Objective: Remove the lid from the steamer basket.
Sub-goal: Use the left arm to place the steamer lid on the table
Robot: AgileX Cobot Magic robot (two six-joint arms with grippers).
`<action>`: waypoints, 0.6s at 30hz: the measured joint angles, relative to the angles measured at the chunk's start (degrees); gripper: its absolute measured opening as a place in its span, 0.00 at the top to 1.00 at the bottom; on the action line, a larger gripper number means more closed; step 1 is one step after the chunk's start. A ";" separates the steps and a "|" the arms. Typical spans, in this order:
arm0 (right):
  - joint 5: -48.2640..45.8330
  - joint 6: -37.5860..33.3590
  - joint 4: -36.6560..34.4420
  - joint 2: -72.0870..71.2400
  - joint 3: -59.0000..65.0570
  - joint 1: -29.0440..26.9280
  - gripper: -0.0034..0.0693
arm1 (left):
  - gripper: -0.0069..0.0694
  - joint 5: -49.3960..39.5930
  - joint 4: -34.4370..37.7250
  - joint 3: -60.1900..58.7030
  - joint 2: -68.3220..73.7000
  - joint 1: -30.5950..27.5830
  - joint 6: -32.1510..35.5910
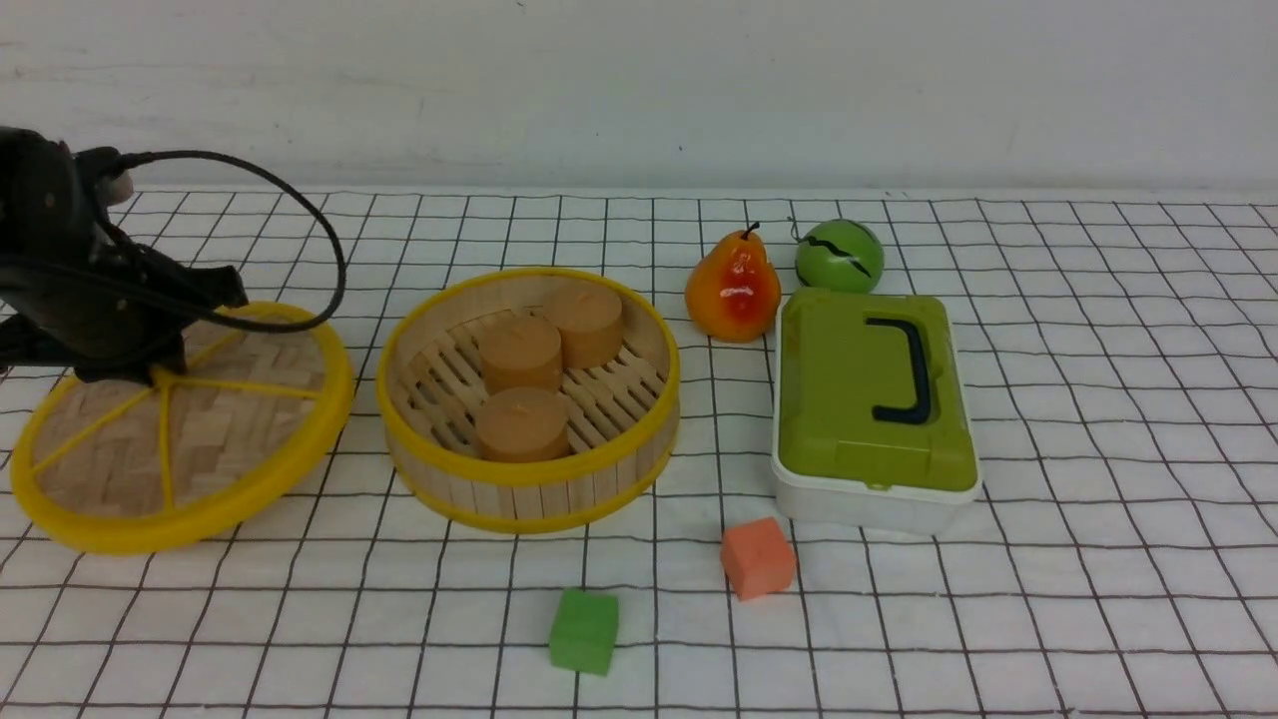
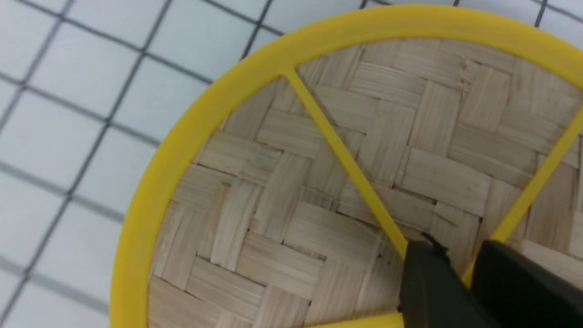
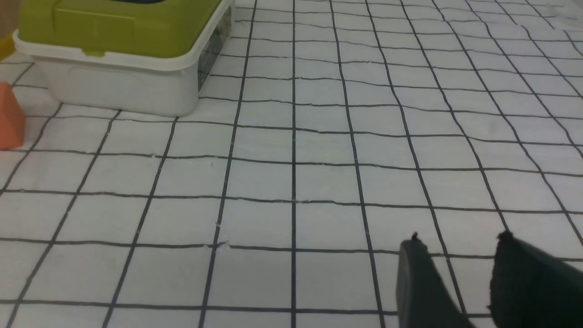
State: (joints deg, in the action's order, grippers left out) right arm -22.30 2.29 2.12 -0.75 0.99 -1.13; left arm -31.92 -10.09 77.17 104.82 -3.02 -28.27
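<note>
The right gripper [image 3: 460, 237], seen only in its own wrist view, stands open with bare table [image 3: 328, 228] between its fingertips. Nearest in the front view is a green block [image 1: 584, 631], with an orange block [image 1: 759, 559] a little farther off to the right. Beyond them on the left is the lid [image 1: 235, 449], off the steamer basket [image 1: 529, 479] and just beside it. It is a flat, round disc of pale woven bamboo, the strips crossing in tan and light brown patches, with a thick, smooth, bright yellow rim and slim yellow spokes running inward to its centre. The left gripper [image 1: 165, 364] is down at that centre, its dark fingers close together with a narrow gap; they grip the lid by its middle and hold it tilted above the table. The basket sits uncovered, its wooden slats banded in yellow at top and bottom, three light brown round pieces [image 1: 522, 424] resting on the slatted floor. To its right is a white box [image 1: 869, 504] with a green top [image 1: 849, 389] and black handle [image 1: 919, 369]. Farther back come a red-orange pear [image 1: 734, 288] and a round green fruit [image 1: 841, 257] with dark streaks, then the pale wall [image 1: 639, 90].
</note>
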 joint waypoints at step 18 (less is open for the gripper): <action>0.00 0.00 0.00 0.00 0.00 0.00 0.62 | 0.59 2.28 -1.76 -0.07 -2.98 0.00 -2.61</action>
State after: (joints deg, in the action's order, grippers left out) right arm -22.30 2.29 2.12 -0.75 0.99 -1.13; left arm -29.64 -11.85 77.11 101.84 -3.02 -30.88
